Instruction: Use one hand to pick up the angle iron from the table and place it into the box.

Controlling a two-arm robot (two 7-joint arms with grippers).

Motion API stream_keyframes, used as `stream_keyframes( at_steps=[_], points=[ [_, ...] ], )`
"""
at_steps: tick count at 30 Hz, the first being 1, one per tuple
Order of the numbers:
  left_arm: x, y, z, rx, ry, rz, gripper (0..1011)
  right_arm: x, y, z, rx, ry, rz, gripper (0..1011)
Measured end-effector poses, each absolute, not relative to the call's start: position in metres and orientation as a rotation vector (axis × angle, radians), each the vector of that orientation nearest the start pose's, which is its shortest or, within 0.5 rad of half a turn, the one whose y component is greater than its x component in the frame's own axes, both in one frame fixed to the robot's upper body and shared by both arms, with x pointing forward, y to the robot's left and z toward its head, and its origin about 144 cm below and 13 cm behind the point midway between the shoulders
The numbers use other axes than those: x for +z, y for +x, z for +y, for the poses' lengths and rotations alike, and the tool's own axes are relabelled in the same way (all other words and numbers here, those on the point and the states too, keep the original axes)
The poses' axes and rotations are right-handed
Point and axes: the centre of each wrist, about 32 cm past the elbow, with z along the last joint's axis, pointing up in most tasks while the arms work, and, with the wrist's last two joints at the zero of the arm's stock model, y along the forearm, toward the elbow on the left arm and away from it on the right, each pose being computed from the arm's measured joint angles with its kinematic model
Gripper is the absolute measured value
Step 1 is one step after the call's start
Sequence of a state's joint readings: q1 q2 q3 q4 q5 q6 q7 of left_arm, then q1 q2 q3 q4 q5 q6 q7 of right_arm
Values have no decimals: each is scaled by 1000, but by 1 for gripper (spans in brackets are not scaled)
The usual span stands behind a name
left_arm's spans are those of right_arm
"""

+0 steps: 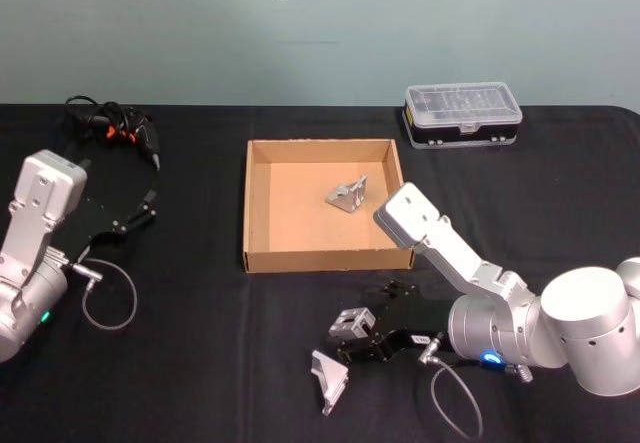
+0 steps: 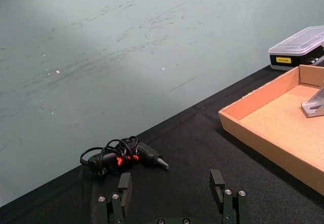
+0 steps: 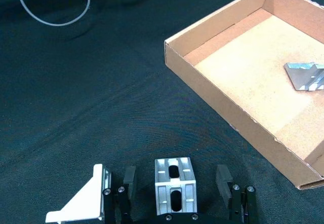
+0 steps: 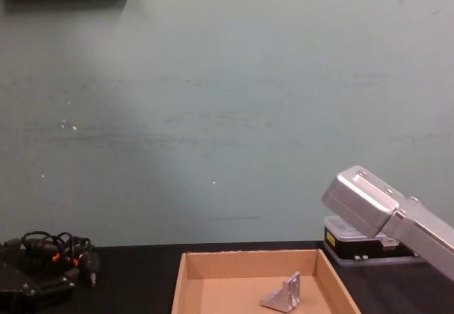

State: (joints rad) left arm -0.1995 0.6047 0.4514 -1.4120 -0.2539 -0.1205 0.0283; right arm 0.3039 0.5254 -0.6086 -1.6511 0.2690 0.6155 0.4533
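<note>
Angle iron (image 3: 174, 186) for this pick lies on the table (image 1: 200, 363), just out from the near wall of the box (image 1: 325, 260), toward its right corner. We note the rest from big to small.

Table: matte black, carries everything.

Box: open-topped with low walls. We judge a carry over the rim needs only a modest lift.

Right arm: comes in low from the box's near right side, which we read as an approach lined up on the piece.

Right gripper (image 3: 176, 176): down at table level, jaws spread, one finger either side of the angle iron. A dark gap shows on each side, so nothing is pinched yet. The piece sits centred with its slotted face up toward the wrist camera, well set for a squeeze across its flat flanks.

Left arm: parked well to the left of the box. Left gripper (image 2: 170, 183) has jaws spread with nothing between them. One hand does this job, so we expect no part for it.

Black case (image 1: 462, 115): beyond the box's far right corner, not involved.

Corded tool (image 1: 125, 133): off past the box's far left corner.

Second bracket (image 1: 346, 195): already inside the box, right of its middle.

Third bracket (image 1: 328, 381): on the table, farther out from the box than our piece, right against the outside of one finger. We judge that closing or lifting could nudge it.

Step in hand, as we judge it: close, then lift and carry.
</note>
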Motion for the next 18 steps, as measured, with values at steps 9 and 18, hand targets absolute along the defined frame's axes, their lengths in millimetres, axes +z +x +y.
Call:
stream_keyframes(
  at_steps=[9, 18],
  points=[
    [1140, 489, 310, 1248, 304, -285, 1011, 1202, 486, -205, -642, -648, 146, 930],
    [1140, 489, 310, 1248, 304, -285, 1011, 1202, 486, -205, -642, -648, 147, 679]
  ],
)
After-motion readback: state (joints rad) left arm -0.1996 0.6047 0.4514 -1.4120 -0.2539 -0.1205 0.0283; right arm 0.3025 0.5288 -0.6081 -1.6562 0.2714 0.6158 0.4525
